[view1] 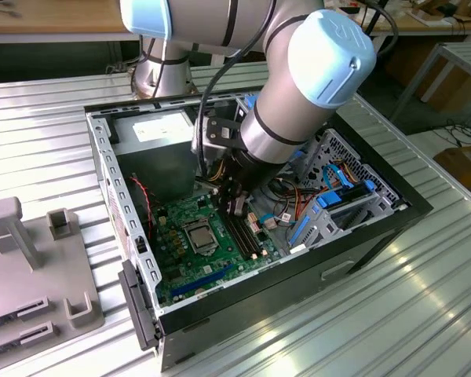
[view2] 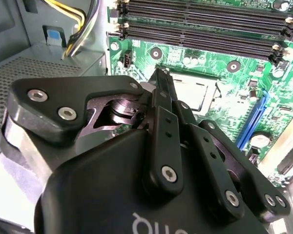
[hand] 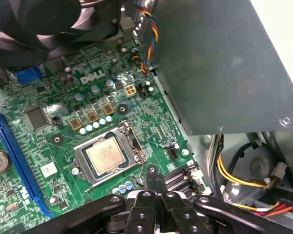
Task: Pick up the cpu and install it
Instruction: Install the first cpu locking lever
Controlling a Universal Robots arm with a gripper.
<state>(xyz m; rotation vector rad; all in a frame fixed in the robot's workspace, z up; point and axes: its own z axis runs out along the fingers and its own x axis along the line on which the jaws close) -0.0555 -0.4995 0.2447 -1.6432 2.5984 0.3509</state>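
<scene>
— How is the gripper point(hand: 155, 181) seen?
— Its fingers point(hand: 151, 179) are pressed together with nothing between them, above the green board point(hand: 49, 146), just beside the socket point(hand: 110, 156).

— And the chip point(hand: 106, 154)?
— It is found lying flat in the socket, face up. Being square, no long axis can be told. A silver-grey metal top is shown, framed by the socket's metal rim.

— What is hidden?
— In the second wrist view, part of the chip point(view2: 193, 92) is covered by the gripper.

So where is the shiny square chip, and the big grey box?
cpu point(hand: 107, 154), first wrist view, middle of its silver top.
power-supply box point(view1: 163, 135), exterior view, its top face.
</scene>
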